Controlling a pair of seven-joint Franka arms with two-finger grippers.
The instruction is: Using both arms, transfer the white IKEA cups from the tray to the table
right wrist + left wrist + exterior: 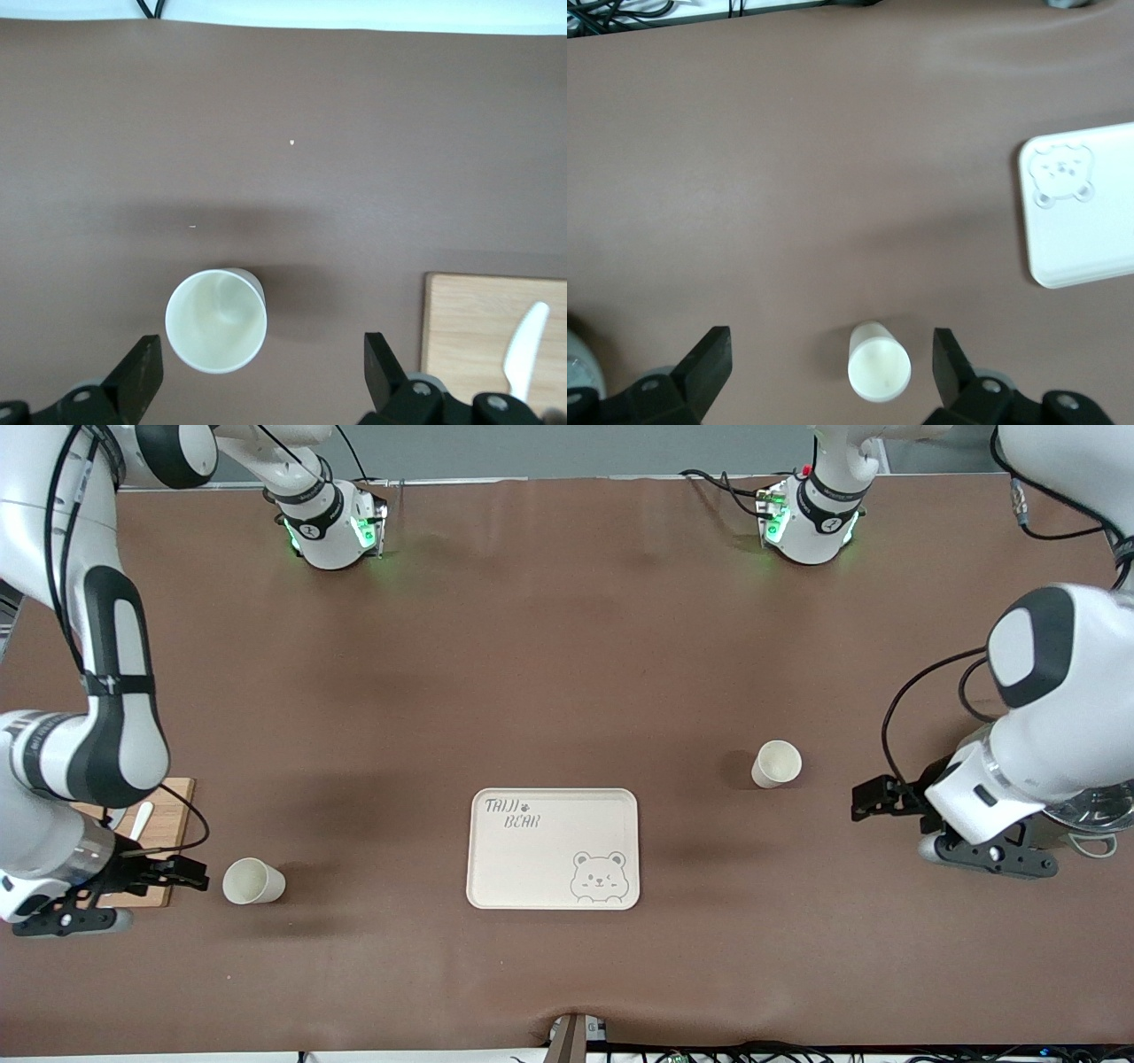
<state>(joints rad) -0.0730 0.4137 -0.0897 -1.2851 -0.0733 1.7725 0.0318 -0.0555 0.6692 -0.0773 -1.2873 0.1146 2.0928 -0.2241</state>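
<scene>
While upright, both cups (777, 763) (253, 881) (empty).

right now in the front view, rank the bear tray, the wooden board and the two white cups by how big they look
1. bear tray, clearly largest.
2. wooden board, partly hidden by the right arm, so its full size is unsure.
3. the two white cups, alike, no ranking between them.

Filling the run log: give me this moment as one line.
left tool: open, beside cup | right tool: open, beside second cup | both cups upright on table | tray: bare
</scene>
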